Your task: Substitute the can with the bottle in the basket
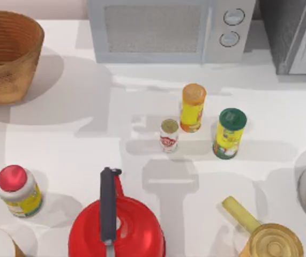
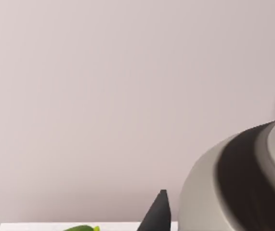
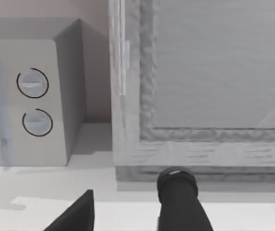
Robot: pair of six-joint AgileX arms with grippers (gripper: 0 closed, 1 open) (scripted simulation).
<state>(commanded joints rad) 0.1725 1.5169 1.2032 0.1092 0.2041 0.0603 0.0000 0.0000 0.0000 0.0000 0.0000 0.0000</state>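
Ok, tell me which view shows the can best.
The top view: the can stands upright on the table, in full sight, just left of the orange-lidded yellow canister. The wrist views look toward the wall and the microwave instead.

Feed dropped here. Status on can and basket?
Can upright mid-table, beside yellow canister. Basket far left. Right claw faces microwave.

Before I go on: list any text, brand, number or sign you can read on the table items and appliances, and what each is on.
No text reads clearly enough to quote.
can: red-and-white label print, too blurred to read.
yellow canister: label marks, unreadable.
green-lidded canister: yellow-green label, unreadable.
red-capped jar: yellow label, unreadable.
microwave: two dials, no legible markings; the right wrist view shows none either.
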